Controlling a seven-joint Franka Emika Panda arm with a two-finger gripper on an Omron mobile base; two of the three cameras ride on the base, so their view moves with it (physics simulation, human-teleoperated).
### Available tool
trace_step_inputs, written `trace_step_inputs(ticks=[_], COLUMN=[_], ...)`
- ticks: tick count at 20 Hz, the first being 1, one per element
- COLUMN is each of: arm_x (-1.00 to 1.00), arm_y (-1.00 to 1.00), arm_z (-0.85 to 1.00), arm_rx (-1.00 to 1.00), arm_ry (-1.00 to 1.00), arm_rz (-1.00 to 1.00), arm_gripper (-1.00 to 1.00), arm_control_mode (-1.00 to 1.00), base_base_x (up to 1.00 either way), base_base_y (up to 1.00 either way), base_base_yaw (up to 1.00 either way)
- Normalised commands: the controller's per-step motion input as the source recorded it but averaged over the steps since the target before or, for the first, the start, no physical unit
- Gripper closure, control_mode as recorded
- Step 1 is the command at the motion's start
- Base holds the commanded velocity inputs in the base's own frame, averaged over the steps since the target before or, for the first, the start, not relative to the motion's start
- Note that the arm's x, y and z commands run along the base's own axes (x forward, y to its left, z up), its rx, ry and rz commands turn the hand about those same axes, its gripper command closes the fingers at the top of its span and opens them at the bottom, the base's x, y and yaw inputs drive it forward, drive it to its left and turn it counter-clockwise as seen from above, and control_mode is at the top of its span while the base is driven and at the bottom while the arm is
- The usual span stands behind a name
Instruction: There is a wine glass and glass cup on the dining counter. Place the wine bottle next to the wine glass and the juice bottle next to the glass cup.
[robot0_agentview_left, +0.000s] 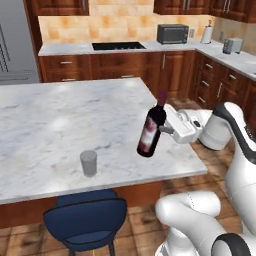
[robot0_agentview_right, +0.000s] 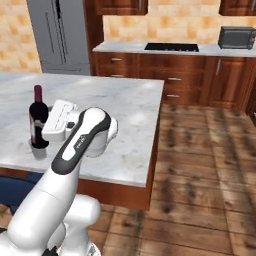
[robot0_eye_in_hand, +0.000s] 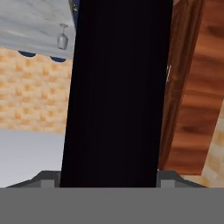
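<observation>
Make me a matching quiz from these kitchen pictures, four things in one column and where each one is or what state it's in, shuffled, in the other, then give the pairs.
Things:
1. wine bottle
2. glass cup
3. microwave
4. blue chair

Places or states:
A. on the far worktop against the tiled wall
B. tilted, held above the dining counter in the gripper
C. on the floor, at the counter's near edge
D. standing upright on the marbled top

Pairs: 1-B, 2-D, 3-A, 4-C
</observation>
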Motion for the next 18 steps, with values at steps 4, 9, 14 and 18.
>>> trace_step_inputs(ticks=[4, 9, 14, 18], arm_x=[0.0, 0.0, 0.0, 0.0], arm_y=[0.0, 0.0, 0.0, 0.0], arm_z=[0.0, 0.0, 0.0, 0.0], arm_rx=[0.0, 0.0, 0.0, 0.0], arm_ry=[0.0, 0.0, 0.0, 0.0], arm_rz=[0.0, 0.0, 0.0, 0.0], arm_gripper=[1.0, 1.0, 1.0, 1.0], arm_control_mode=[1.0, 1.0, 1.0, 1.0], base_base_x=[-0.81, -0.51, -0.01, 0.0], base_base_y=[1.0, 1.0, 1.0, 1.0], base_base_yaw=[0.0, 0.0, -0.06, -0.1])
